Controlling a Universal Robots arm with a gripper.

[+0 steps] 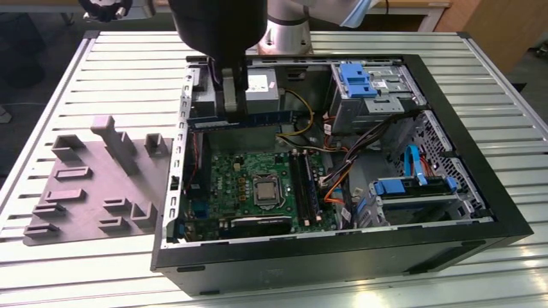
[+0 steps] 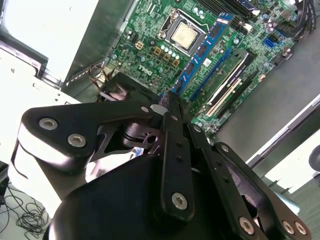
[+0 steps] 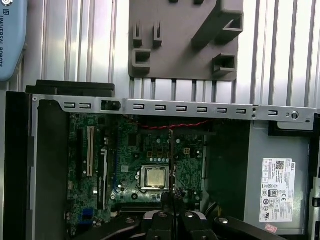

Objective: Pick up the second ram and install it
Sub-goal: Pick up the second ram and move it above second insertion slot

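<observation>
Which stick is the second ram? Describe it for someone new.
Start at the open black computer case. Over its green motherboard, the black claw grips a long, narrow blue memory stick with black chips. Unlike the black slots below, it hangs in the air.

UR arm (image 1: 214, 25) pointing straight down, hand (image 1: 232, 114) vert., fingers (image 2: 172, 117) pinched on the second ram (image 1: 261, 119)

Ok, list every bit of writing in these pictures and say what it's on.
White sticker on the power supply, first wrist view: rows of print, too small to read.
Pale blue arm cover, same view: lettering cut by the picture's edge, not quoted.
Motherboard, second wrist view: white marking, "DELL".
The second ram, held in the gripper: small white label, unreadable.
</observation>
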